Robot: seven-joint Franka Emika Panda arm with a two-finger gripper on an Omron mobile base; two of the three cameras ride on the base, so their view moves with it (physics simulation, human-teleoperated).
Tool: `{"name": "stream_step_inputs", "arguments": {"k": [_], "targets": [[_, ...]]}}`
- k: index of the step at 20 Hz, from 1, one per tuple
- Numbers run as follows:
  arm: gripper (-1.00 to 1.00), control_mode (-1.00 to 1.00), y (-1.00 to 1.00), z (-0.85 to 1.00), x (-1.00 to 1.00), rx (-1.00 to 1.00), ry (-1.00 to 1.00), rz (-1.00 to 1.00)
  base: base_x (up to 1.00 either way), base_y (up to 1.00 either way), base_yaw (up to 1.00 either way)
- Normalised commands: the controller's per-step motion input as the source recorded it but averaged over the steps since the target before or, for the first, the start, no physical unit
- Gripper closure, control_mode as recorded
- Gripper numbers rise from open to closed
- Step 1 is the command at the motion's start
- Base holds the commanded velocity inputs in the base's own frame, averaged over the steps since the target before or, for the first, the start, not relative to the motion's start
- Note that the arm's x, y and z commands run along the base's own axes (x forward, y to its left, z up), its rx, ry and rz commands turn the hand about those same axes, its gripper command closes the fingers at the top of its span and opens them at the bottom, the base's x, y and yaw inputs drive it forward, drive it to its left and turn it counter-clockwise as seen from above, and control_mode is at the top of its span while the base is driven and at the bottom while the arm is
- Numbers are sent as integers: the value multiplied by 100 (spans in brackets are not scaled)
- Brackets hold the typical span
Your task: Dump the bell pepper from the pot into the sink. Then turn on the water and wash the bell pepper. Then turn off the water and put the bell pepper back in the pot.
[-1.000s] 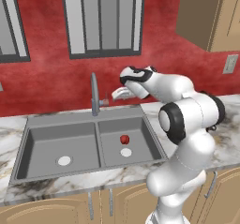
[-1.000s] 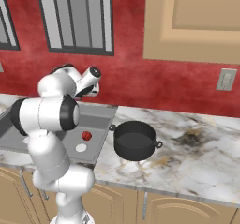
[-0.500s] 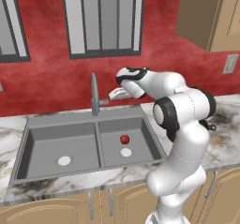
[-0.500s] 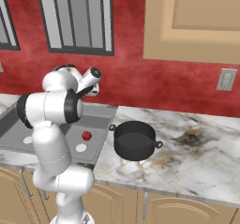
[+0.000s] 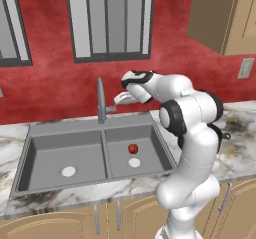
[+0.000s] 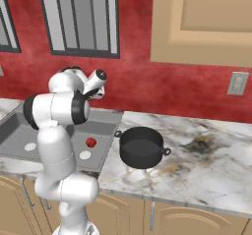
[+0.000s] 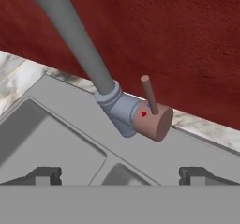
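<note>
The small red bell pepper (image 5: 132, 148) lies in the right basin of the grey sink (image 5: 65, 131), just above that basin's pale drain (image 5: 134, 162). From the right base view the bell pepper (image 6: 90, 142) shows in the same basin. The black pot (image 6: 141, 147) stands upright on the marble counter right of the sink, dark inside. My gripper (image 5: 119, 99) hovers behind the sink, close to the right of the faucet (image 5: 101, 101). In the hand view my gripper (image 7: 119, 175) is open, its fingertips (image 7: 44, 175) wide apart, facing the faucet's coppery lever (image 7: 151, 110) without touching it.
A red wall with barred windows rises right behind the faucet. The left basin has its own pale drain (image 5: 68, 171). Marble counter (image 6: 206, 165) stretches right of the pot. Wooden cabinets hang above right, and an outlet (image 6: 237, 83) sits on the wall.
My hand has edged a little leftward toward the faucet, still open. The bell pepper and the pot have stayed where they were.
</note>
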Motion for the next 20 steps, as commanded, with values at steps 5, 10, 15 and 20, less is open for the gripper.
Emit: {"name": "stream_step_inputs", "arguments": {"k": [5,10,15,20], "targets": [[-100,-100,5,-5,20,0,0,0,0,0,0],[-100,-100,6,-7,20,0,0,0,0,0,0],[-100,-100,5,-12,18,0,0,0,0,0,0],[-100,-100,6,-16,15,0,0,0,0,0,0]]}}
